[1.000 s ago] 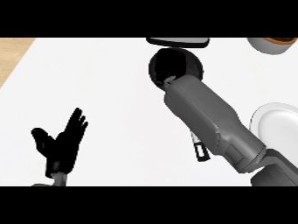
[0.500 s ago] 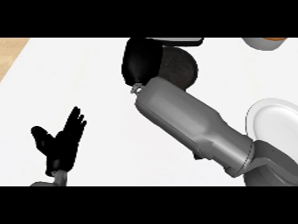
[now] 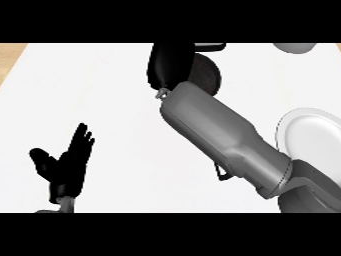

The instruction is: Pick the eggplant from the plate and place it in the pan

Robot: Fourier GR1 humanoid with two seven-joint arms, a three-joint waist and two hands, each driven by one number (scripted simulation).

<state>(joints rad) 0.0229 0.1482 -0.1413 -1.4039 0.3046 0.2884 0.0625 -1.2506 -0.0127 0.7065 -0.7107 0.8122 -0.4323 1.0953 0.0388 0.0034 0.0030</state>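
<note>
The white plate point(image 3: 319, 142) lies at the right edge of the counter with nothing showing on it. The black pan point(image 3: 207, 76) sits at the back centre, partly covered by my right arm. My right hand point(image 3: 168, 64) hangs over the pan's left rim, a black shape against the black pan. I see no eggplant anywhere; whether that hand holds it cannot be made out. My left hand point(image 3: 68, 161) rests open at the lower left, fingers up, apart from everything.
My grey right forearm point(image 3: 217, 135) crosses the counter from lower right to back centre. A pale bowl point(image 3: 295, 47) shows at the back right edge. A dark object point(image 3: 211, 46) lies just behind the pan. Wooden floor borders the white counter on both sides.
My right hand and forearm have swung left and farther back, from over the pan's middle to its left rim. The left hand has stayed still.
</note>
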